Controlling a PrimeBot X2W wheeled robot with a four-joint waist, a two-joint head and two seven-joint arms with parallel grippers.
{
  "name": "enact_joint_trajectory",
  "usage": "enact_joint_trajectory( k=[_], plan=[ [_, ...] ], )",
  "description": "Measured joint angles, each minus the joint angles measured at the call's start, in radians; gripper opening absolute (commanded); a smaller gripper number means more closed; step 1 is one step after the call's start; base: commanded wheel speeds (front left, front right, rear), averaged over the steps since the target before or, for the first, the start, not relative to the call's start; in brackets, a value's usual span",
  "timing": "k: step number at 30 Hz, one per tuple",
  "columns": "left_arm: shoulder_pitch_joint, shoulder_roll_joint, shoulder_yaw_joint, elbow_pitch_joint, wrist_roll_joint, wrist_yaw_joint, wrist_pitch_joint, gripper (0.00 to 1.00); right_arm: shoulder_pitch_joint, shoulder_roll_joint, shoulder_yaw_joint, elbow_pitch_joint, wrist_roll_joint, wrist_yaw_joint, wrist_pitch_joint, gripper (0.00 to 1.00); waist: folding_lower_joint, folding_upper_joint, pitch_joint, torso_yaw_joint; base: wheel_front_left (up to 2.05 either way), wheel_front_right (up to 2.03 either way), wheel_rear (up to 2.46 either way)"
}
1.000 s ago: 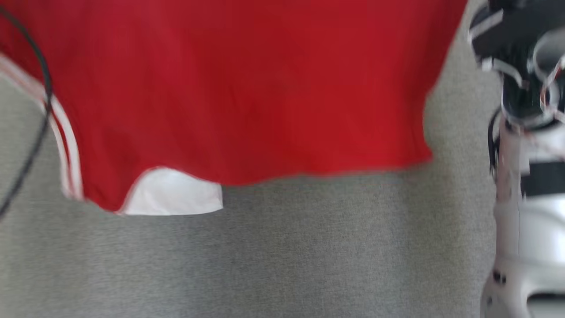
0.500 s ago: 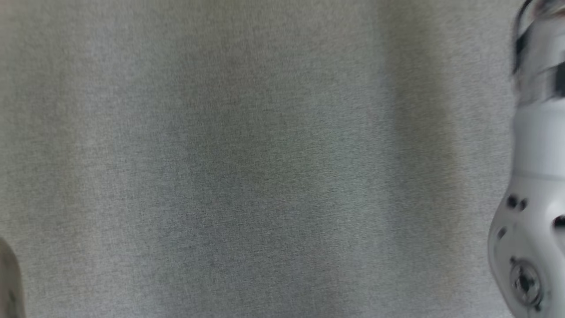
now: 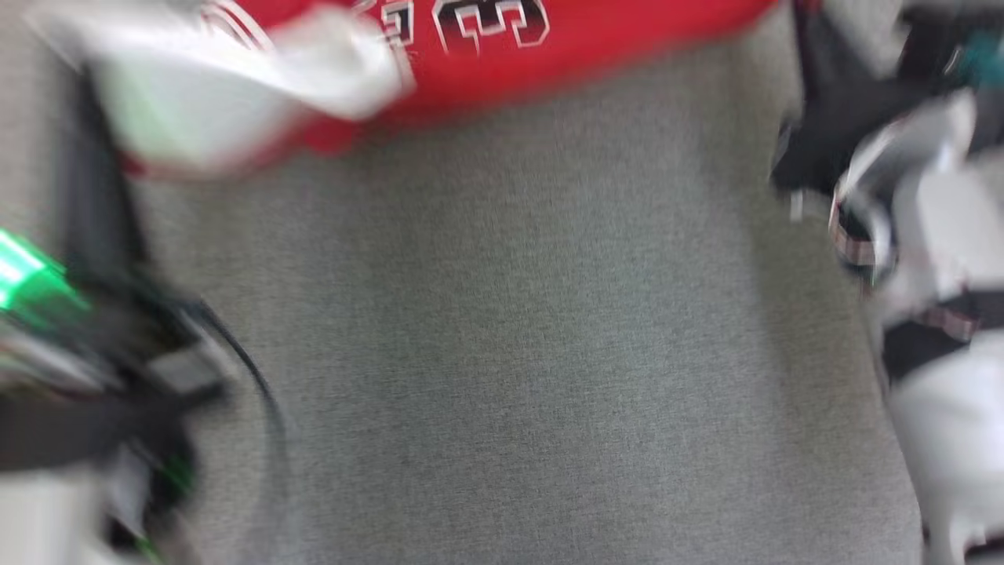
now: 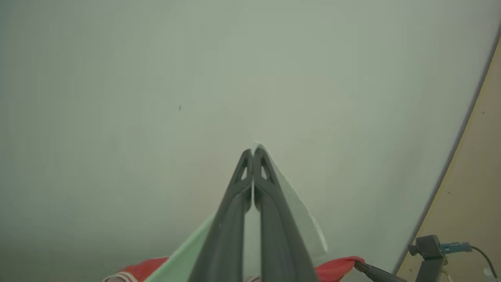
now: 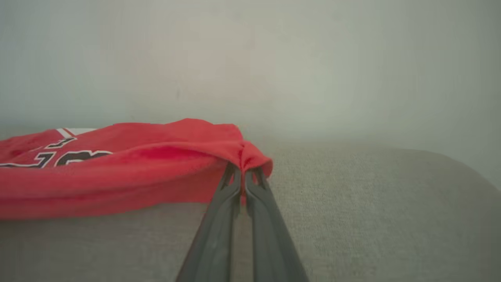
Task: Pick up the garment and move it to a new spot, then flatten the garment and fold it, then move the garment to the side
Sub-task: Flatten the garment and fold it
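Note:
The garment (image 3: pixel 565 47) is a red jersey with black-and-white lettering and a white panel (image 3: pixel 235 86); it is held up, blurred along the top of the head view, above the grey surface. My left gripper (image 4: pixel 252 150) is shut on the thin white panel (image 4: pixel 297 211), held up in front of a pale wall, with red cloth (image 4: pixel 336 266) hanging below. My right gripper (image 5: pixel 242 168) is shut on a bunched red corner of the garment (image 5: pixel 117 168), just above the grey surface. Both arms show as blurs at the sides of the head view.
A grey fabric-covered surface (image 3: pixel 510 353) spreads below the garment. In the left wrist view, a tan area (image 4: pixel 477 176) lies at the right, with a dark clamp and blue plug (image 4: pixel 434 248) at its bottom. A black cable (image 3: pixel 251 369) loops by my left arm.
My arms have swung the garment: it filled the top a second ago, left the picture, and now shows at the top with its lettering up. Both arms have come further into the picture.

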Motion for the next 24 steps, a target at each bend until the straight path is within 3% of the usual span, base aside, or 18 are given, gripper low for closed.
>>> enact_joint_trajectory(
  k=[6, 11, 19, 22, 24],
  plan=[
    [0.290, -0.045, -0.144, 0.035, -0.026, 0.000, 0.000, 0.00, 0.291, -0.081, 0.054, -0.118, 0.041, 0.000, 0.223, 0.00, -0.0002, -0.0001, -0.108, 0.018, 0.00, 0.00, 0.00],
    [0.450, -0.065, -0.225, 0.066, -0.083, 0.000, 0.000, 0.00, 0.518, -0.096, 0.010, -0.261, 0.039, 0.000, 0.376, 0.00, -0.0003, -0.0003, -0.211, 0.031, 0.00, 0.00, 0.00],
    [0.576, -0.079, -0.214, 0.105, -0.228, 0.000, 0.000, 0.00, 0.774, -0.039, -0.151, -0.432, -0.021, 0.000, 0.510, 0.00, -0.0004, -0.0003, -0.350, 0.053, 0.00, 0.00, 0.00],
    [0.608, -0.061, -0.234, 0.097, -0.345, 0.000, 0.000, 0.00, 0.833, -0.010, -0.181, -0.464, -0.027, 0.000, 0.549, 0.00, -0.0003, -0.0003, -0.385, 0.063, 0.00, 0.00, 0.00],
    [0.626, -0.019, -0.293, 0.081, -0.436, 0.000, 0.000, 0.00, 0.864, 0.006, -0.192, -0.482, -0.031, 0.000, 0.573, 0.00, -0.0003, -0.0003, -0.402, 0.070, 0.00, 0.00, 0.00]
  ],
)
